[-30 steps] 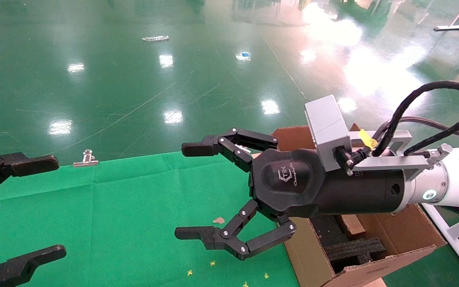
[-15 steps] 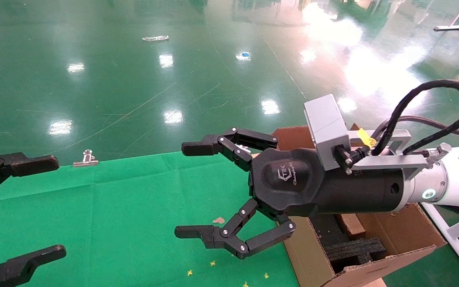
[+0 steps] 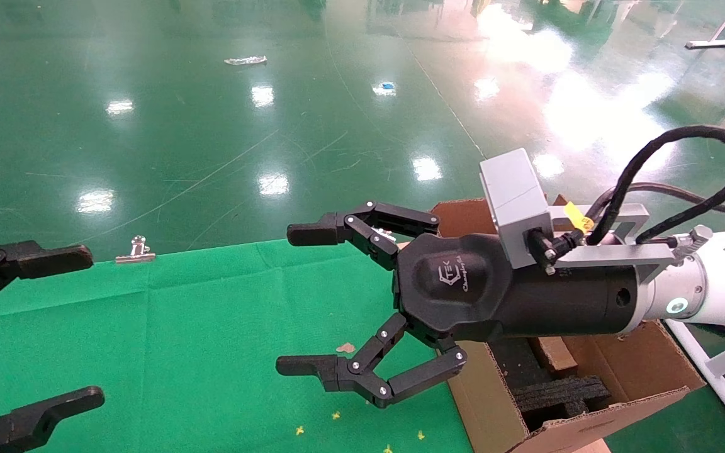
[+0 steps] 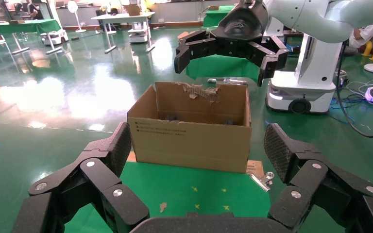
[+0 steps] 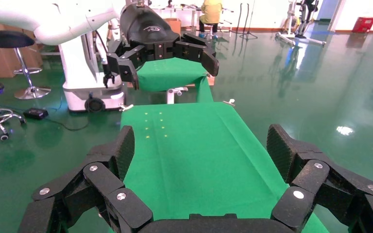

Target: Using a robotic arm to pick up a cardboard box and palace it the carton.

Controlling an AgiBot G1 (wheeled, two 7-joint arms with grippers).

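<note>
My right robotic arm (image 3: 683, 296) reaches in from the right above the carton (image 3: 491, 409), a large brown corrugated box with black foam (image 3: 557, 393) inside. The right gripper (image 3: 303, 301) hangs open and empty over the green cloth, just left of the carton. The cardboard box (image 3: 554, 353), a small brown block, lies inside the carton beside the foam, partly hidden under my arm. In the left wrist view the carton (image 4: 189, 141) stands ahead with a ragged back flap. My left gripper (image 3: 67, 330) is open and empty at the table's left edge.
A green cloth (image 3: 180, 327) covers the table, with small yellow marks and a brown scrap (image 3: 345, 347) on it. A metal binder clip (image 3: 137, 250) sits at the far edge. Beyond is glossy green floor. The right wrist view shows bare cloth (image 5: 189, 145).
</note>
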